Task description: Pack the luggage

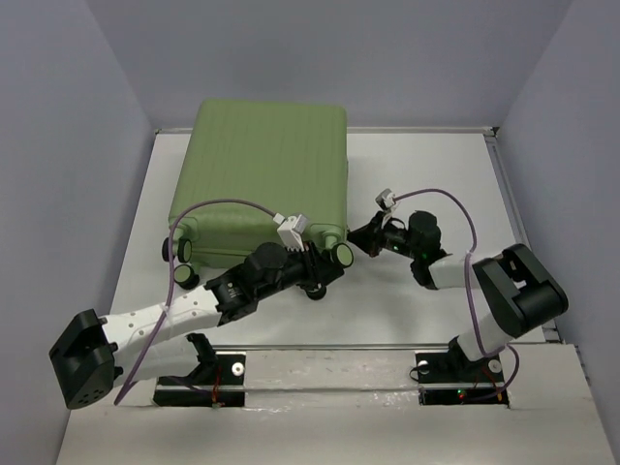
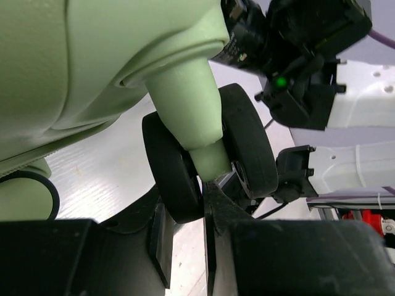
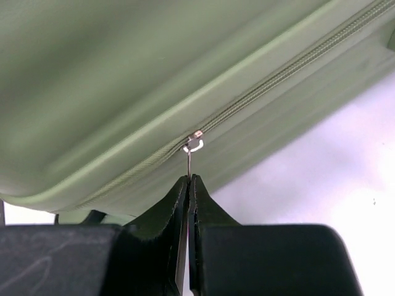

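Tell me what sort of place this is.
Most likely a robotics lab test cell rather than a home or shop. Plain grey walls box in a white table, a left arm and a right arm are bolted at its near edge, and green luggage lies there as the workpiece.

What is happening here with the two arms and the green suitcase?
Two robot arms are working on a closed green suitcase that lies flat on the table. The left tool grips a wheel on the near edge of the case, probably to hold it steady. The right tool is shut on the zipper tab on the side seam. The suitcase is not open yet, so the packing itself has not begun.
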{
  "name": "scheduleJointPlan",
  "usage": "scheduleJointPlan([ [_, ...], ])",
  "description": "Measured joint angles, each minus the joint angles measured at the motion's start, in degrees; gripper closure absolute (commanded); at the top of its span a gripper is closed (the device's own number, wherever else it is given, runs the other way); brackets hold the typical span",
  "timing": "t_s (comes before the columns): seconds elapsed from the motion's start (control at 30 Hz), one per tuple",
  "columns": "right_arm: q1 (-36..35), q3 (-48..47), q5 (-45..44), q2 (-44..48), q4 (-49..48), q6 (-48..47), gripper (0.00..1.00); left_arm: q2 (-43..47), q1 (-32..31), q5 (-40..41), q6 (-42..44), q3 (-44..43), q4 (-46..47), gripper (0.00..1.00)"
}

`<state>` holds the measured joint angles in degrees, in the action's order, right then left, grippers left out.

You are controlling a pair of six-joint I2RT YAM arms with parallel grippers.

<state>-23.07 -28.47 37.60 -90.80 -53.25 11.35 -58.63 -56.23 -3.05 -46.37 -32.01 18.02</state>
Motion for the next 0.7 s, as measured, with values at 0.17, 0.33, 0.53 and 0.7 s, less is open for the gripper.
scheduleJointPlan([
  [0.17,-6.3,3.7,-12.2,7.0,2.8,0.5,0.93,-2.0,-0.4,0.3,0.8,-2.7,-1.1,0.94],
  [0.33,-16.5,8.1,-30.8,11.8,3.1,3.1,0.93,-3.2,-0.6,0.2,2.2,-4.9,-3.9,0.94],
  [0.53,-27.8,12.7,-48.7,19.0,5.1,7.3,0.93,-5.0,-0.6,0.2,4.6,-9.8,-11.1,0.94],
  [0.7,-36.6,13.2,-61.4,24.3,10.7,9.8,0.93,-4.9,0.3,-1.4,5.7,-11.3,-14.9,0.94],
])
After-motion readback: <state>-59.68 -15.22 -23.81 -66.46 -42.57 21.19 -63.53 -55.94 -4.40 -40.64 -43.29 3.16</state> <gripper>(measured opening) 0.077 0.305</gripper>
